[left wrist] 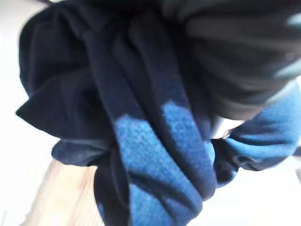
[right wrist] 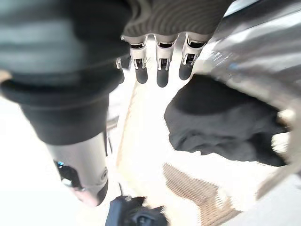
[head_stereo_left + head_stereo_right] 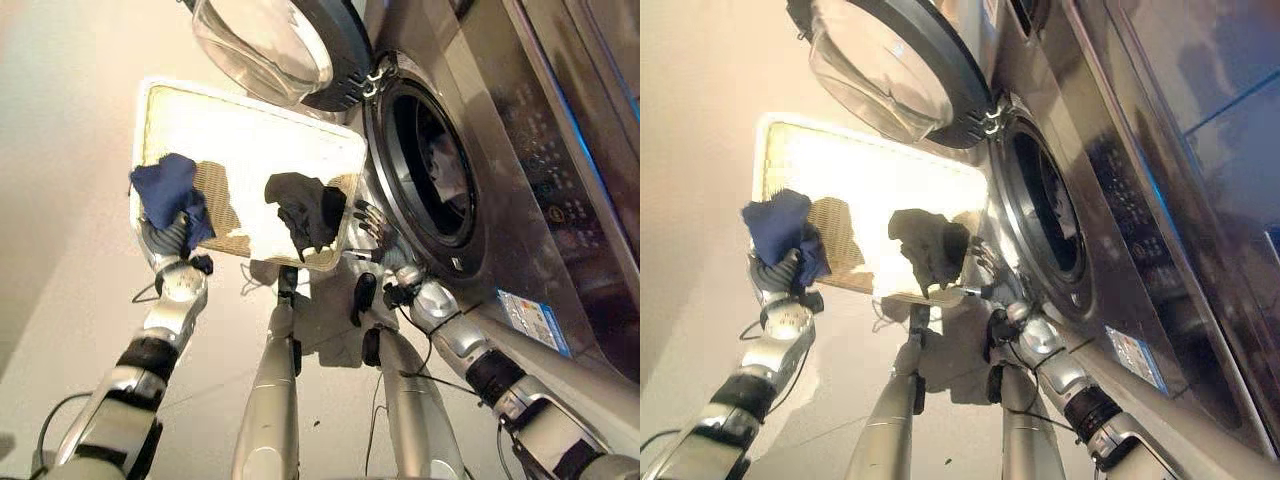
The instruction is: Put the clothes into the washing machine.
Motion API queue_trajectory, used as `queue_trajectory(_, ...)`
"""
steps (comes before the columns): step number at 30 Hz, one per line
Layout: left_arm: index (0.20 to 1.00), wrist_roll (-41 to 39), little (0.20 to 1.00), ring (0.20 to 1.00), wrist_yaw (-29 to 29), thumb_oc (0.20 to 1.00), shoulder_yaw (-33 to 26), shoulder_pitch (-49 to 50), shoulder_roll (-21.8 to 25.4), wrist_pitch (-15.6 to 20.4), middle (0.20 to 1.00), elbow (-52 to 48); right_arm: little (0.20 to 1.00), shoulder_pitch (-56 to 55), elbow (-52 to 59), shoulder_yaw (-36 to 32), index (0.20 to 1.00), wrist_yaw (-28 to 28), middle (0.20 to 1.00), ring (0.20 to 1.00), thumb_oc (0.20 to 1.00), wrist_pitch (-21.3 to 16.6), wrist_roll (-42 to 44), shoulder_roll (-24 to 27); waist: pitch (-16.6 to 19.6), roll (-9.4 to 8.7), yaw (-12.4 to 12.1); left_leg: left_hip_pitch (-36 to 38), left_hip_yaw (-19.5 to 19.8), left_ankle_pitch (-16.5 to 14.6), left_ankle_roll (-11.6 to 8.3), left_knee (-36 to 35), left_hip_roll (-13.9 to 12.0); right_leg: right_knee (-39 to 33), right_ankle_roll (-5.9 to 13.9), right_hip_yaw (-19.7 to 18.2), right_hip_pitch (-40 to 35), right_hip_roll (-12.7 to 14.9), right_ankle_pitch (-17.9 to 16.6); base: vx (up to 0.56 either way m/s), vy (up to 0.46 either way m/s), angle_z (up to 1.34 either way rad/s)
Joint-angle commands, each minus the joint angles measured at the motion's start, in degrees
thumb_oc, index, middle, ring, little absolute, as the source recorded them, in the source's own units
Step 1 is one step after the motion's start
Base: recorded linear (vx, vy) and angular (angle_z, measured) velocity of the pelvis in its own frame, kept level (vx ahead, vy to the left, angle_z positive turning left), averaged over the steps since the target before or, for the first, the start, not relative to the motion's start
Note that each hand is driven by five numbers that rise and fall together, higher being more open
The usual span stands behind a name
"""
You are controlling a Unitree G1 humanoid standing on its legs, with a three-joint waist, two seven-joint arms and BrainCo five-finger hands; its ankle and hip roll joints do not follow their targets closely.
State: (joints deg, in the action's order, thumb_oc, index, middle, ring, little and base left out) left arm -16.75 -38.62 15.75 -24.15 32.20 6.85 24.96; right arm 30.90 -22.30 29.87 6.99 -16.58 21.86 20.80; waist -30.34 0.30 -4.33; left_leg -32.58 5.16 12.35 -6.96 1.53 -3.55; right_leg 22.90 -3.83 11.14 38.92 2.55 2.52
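Observation:
A white laundry basket (image 3: 250, 110) stands in front of me, next to the washing machine's open drum (image 3: 435, 180). My left hand (image 3: 172, 243) is at the basket's left rim, fingers closed on a bunched blue cloth (image 3: 165, 188) that hangs over it; up close the blue cloth (image 1: 155, 141) gathers in folds toward the hand. A black cloth (image 3: 305, 210) lies inside the basket near its right wall. My right hand (image 3: 385, 245) is at the basket's right rim by the drum, its fingers (image 2: 160, 66) straight and holding nothing, just short of the black cloth (image 2: 221, 122).
The machine's round glass door (image 3: 280, 45) hangs open above the basket's far edge. The machine's grey front (image 3: 540, 200) fills the right side. Pale floor (image 3: 60, 150) lies to the left of the basket.

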Motion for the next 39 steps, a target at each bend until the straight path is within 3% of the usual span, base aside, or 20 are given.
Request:
queue_trajectory(1, 0.200, 6.02, 0.200, 0.200, 9.82, 0.200, 1.41, -4.13, -0.03, 2.67, 0.200, -5.68, 1.000, -0.65, 4.61, -1.79, 1.000, -0.12, 1.000, 1.000, 1.000, -0.58, -1.99, -0.01, 0.55, 3.39, 0.50, 1.62, -2.70, -4.10, 1.66, 3.08, 4.59, -8.47, 6.98, -0.51, -6.45, 0.98, -2.62, -0.04, -0.015, 0.38)
queue_trajectory(2, 0.200, 3.96, 0.200, 0.200, 18.48, 0.200, 2.77, -2.48, 0.96, 3.47, 0.200, -10.04, 1.000, 0.38, 4.50, -2.00, 1.000, -1.27, 1.000, 1.000, 1.000, -0.24, -3.07, 0.15, 0.55, 4.17, -0.30, 2.82, -2.47, -4.13, 1.65, 2.88, 4.70, -8.32, 7.12, 0.26, -7.73, 1.61, -2.37, -0.04, -0.013, 0.34)
queue_trajectory(3, 0.200, 3.90, 0.200, 0.200, 18.58, 0.200, 2.74, -2.41, 1.00, 3.42, 0.200, -10.12, 1.000, 0.36, 4.48, -2.00, 1.000, -1.28, 1.000, 1.000, 1.000, -0.24, -3.07, 0.13, 0.55, 4.18, -0.28, 2.88, -2.43, -4.12, 1.66, 2.84, 4.70, -8.35, 7.13, 0.29, -7.81, 1.61, -2.37, -0.06, -0.006, 0.24)
queue_trajectory(4, 0.200, -2.10, 0.200, 0.200, 28.35, 0.200, 4.02, -0.95, 1.50, 3.18, 0.200, -14.72, 1.000, 1.59, 4.27, -1.89, 1.000, -2.06, 1.000, 1.000, 1.000, 0.51, -4.50, 0.62, 0.55, 4.89, -0.81, 4.17, -2.35, -4.31, 1.68, 2.82, 4.90, -8.34, 7.26, 0.88, -9.18, 2.24, -2.21, -0.04, 0.004, 0.15)
queue_trajectory(10, 0.200, -6.47, 0.200, 0.200, 44.64, 0.200, 9.73, 0.10, 5.01, 1.87, 0.200, -23.64, 1.000, 3.36, 4.46, -0.63, 1.000, -6.47, 1.000, 1.000, 1.000, 3.12, -1.15, 3.22, 0.55, 6.08, -0.89, 7.67, -2.62, -5.11, 2.13, 3.49, 5.53, -8.43, 7.57, 1.99, -13.05, 3.44, -2.20, -0.03, 0.011, 0.10)
queue_trajectory(15, 0.200, -8.27, 0.200, 0.200, 50.35, 0.200, 11.93, -1.14, 7.07, 0.74, 0.200, -25.48, 1.000, 3.47, 5.77, 0.49, 1.000, -9.60, 1.000, 1.000, 1.000, 5.38, -0.64, 4.41, 0.55, 5.63, -0.31, 8.51, -3.28, -5.45, 2.34, 3.85, 5.48, -8.58, 7.76, 2.06, -13.86, 3.37, -2.51, 0.01, -0.001, 0.05)
queue_trajectory(20, 0.200, -9.70, 0.200, 0.200, 56.89, 0.200, 15.28, -4.24, 8.78, -2.59, 0.200, -26.58, 1.000, 4.14, 7.84, 2.56, 1.000, -12.42, 1.000, 1.000, 1.000, 7.04, 0.74, 6.94, 0.55, 4.66, 0.62, 9.08, -4.43, -5.53, 2.82, 3.46, 5.13, -9.12, 8.14, 1.93, -13.89, 3.03, -3.30, 0.00, 0.000, 0.00)
queue_trajectory(27, 0.200, -10.62, 0.200, 0.200, 60.89, 0.200, 20.21, -8.04, 8.65, -6.22, 0.200, -25.78, 1.000, 4.99, 7.27, 4.36, 1.000, -15.35, 1.000, 1.000, 1.000, 7.97, 6.62, 7.04, 0.55, 3.90, 1.75, 9.37, -5.44, -5.98, 3.14, 3.39, 4.90, -9.67, 8.42, 0.93, -13.66, 2.58, -3.95, 0.00, 0.000, 0.00)
queue_trajectory(32, 0.200, -11.08, 0.200, 0.200, 61.65, 0.200, 22.39, -9.78, 8.51, -7.00, 0.200, -25.02, 1.000, 5.61, 7.10, 6.96, 1.000, -20.57, 1.000, 1.000, 1.000, 11.82, 8.95, 7.65, 0.55, 3.35, 2.28, 9.42, -5.95, -5.82, 3.15, 2.85, 4.80, -10.94, 8.56, 0.47, -13.68, 2.37, -4.67, 0.00, -0.003, -0.02)
queue_trajectory(34, 0.200, -11.86, 0.200, 0.200, 61.66, 0.200, 22.68, -10.00, 8.63, -6.97, 0.200, -25.08, 0.746, 5.71, 7.11, 7.62, 0.746, -20.93, 0.746, 0.746, 0.746, 12.39, 9.28, 8.02, 0.55, 3.24, 2.34, 9.37, -6.04, -5.79, 3.17, 2.81, 4.79, -11.18, 8.53, 0.33, -13.62, 2.30, -4.83, 0.00, -0.003, -0.02)
queue_trajectory(35, 0.200, -12.43, 0.200, 0.200, 62.26, 0.200, 22.78, -10.18, 8.75, -6.89, 0.200, -24.96, 0.517, 5.71, 7.00, 8.09, 0.517, -21.24, 0.517, 0.517, 0.517, 12.38, 10.56, 8.40, 0.55, 3.12, 2.41, 9.30, -6.12, -5.75, 3.20, 2.72, 4.77, -11.44, 8.52, 0.23, -13.56, 2.24, -4.99, 0.00, 0.000, 0.00)
queue_trajectory(37, 0.200, -13.19, 0.200, 0.200, 62.69, 0.200, 23.18, -10.39, 8.70, -7.03, 0.200, -25.02, 0.200, 5.64, 6.78, 8.45, 0.200, -21.33, 0.200, 0.200, 0.200, 12.89, 12.78, 8.31, 0.55, 2.97, 2.56, 9.16, -6.29, -5.72, 3.19, 2.69, 4.74, -11.76, 8.54, 0.05, -13.40, 2.16, -5.25, 0.00, 0.000, 0.00)
queue_trajectory(39, 0.200, -13.19, 0.200, 0.200, 62.08, 0.200, 23.57, -10.45, 8.06, -7.26, 0.200, -24.96, 0.200, 5.15, 6.29, 8.61, 0.200, -21.55, 0.200, 0.200, 0.200, 13.95, 16.01, 7.59, 0.55, 2.74, 2.79, 8.88, -6.49, -5.73, 3.20, 2.68, 4.73, -12.18, 8.52, -0.30, -13.09, 2.02, -5.57, 0.00, 0.000, 0.00)
